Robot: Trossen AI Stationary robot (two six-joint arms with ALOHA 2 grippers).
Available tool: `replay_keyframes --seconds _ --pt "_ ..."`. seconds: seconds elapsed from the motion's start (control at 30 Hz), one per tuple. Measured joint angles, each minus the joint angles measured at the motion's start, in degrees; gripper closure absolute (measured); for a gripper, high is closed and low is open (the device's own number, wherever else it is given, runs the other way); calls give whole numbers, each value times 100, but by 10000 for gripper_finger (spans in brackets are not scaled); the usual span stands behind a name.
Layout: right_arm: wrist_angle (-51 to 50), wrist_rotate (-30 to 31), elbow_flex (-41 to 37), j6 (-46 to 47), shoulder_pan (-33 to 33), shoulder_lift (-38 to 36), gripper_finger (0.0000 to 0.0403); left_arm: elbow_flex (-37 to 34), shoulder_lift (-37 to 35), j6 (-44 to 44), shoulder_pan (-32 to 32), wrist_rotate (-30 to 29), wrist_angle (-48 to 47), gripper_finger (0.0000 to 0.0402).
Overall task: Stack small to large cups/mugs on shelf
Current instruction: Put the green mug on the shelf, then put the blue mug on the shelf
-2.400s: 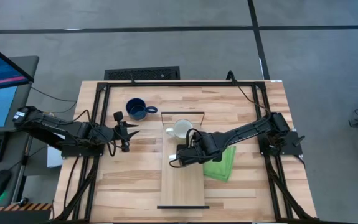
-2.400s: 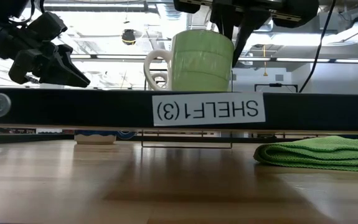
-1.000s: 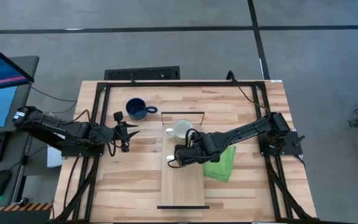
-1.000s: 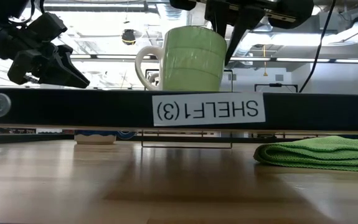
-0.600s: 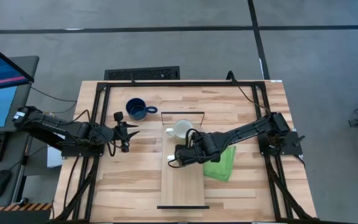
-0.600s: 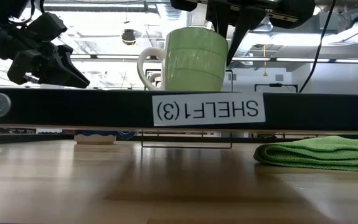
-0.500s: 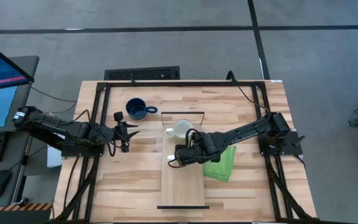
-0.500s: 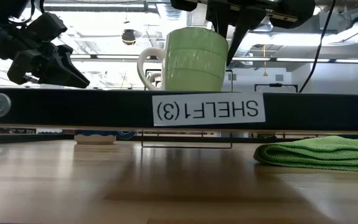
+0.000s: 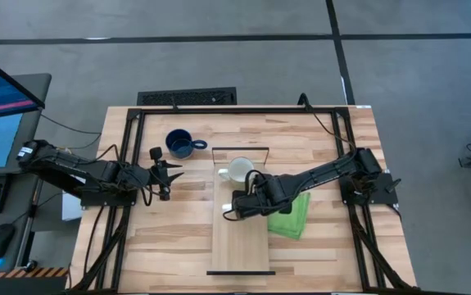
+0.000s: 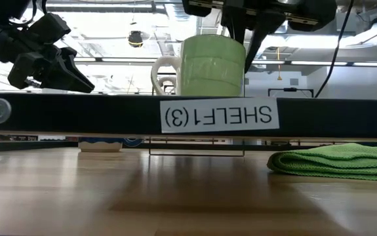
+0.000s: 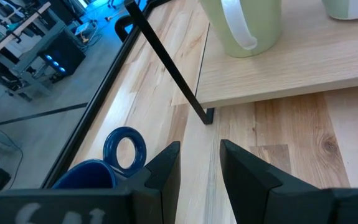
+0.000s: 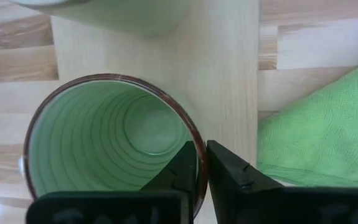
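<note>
The light green mug stands upright over the light-wood shelf, handle toward the table's left. My right gripper is shut on its rim and covers it from above. The white mug stands on the shelf's far part. The dark blue mug stands on the tabletop left of the shelf. My left gripper hovers open and empty near the blue mug, left of the shelf. My right gripper pinches the green mug's rim on the side away from the handle. One finger is inside the mug and one outside. The fingers point down from above. The mug is upright; the shelf's black frame hides its base.
A folded green cloth lies on the tabletop right of the shelf, under my right arm. The shelf's near half is bare wood. Thin black frame legs stand at the shelf's far end.
My right gripper has come down a little and gone slightly toward the table's right edge with the green mug. The mug has stayed upright and sits lower against the shelf's frame than a second ago.
</note>
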Motion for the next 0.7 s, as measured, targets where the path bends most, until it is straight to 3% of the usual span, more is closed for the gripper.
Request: replay_keyframes --seconds 0.7 --pt "234 -132 -105 16 15 -1 282 0 1 3 0 -7 1 297"
